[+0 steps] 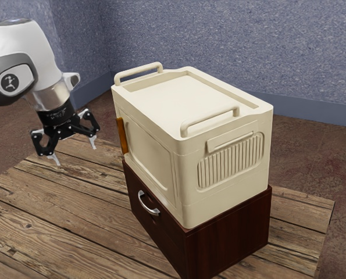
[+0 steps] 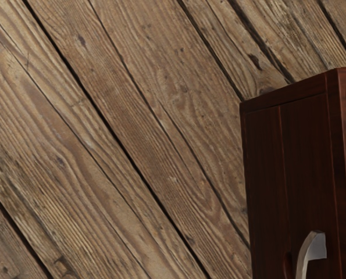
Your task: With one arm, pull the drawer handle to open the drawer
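Dark cabinet [image 1: 228, 238] had its drawer [image 1: 162, 230] shut, fingers [image 1: 93, 142] spread wide and empty, well off the handle [image 2: 318, 246]: approach step, next move needed lowering and alignment.

Box [image 1: 161, 104]: uniform cream, vertical ribbed pattern on one end, orange-brown strip [image 1: 122, 135] at one edge; cabinet [image 1: 231, 241]: dark red-brown, faint wood grain, with silver-grey handle [image 1: 146, 206]. Table [image 1: 56, 212]: weathered brown planks, wavy grain streaked tan and grey, dark knots, near-black seams; floor [image 1: 318, 151]: mottled reddish brown; wall [image 1: 219, 52]: blue-grey, fine pale speckle, plain bluer band [image 1: 318, 111] along its base. Arm [image 1: 30, 43]: white, dark grey disc with white emblem, silvery collar; gripper [image 1: 75, 153]: black, tips pale grey.
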